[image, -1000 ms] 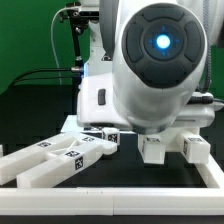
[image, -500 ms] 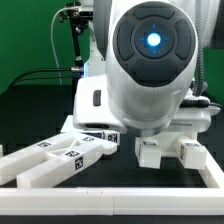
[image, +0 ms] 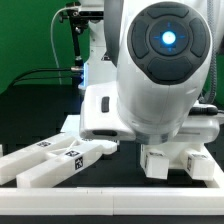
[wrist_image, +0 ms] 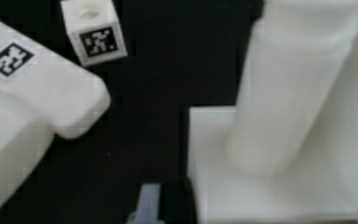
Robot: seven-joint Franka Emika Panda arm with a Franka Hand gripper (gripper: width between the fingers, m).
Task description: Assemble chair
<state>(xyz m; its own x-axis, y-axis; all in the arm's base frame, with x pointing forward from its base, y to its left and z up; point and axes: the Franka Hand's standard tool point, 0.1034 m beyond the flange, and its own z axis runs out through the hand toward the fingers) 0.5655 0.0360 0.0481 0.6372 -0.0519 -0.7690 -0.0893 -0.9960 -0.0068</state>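
The chair's tagged long bars [image: 58, 160] lie on the black tabletop [image: 40, 115] at the exterior view's left. A blocky white piece [image: 172, 162] is held just below the arm [image: 160, 80]. Of the end effector [wrist_image: 149, 205] only a thin grey edge shows, but it is together.

Matte white chair parts [image: 55, 162] (tags up) lie flat, side by side.
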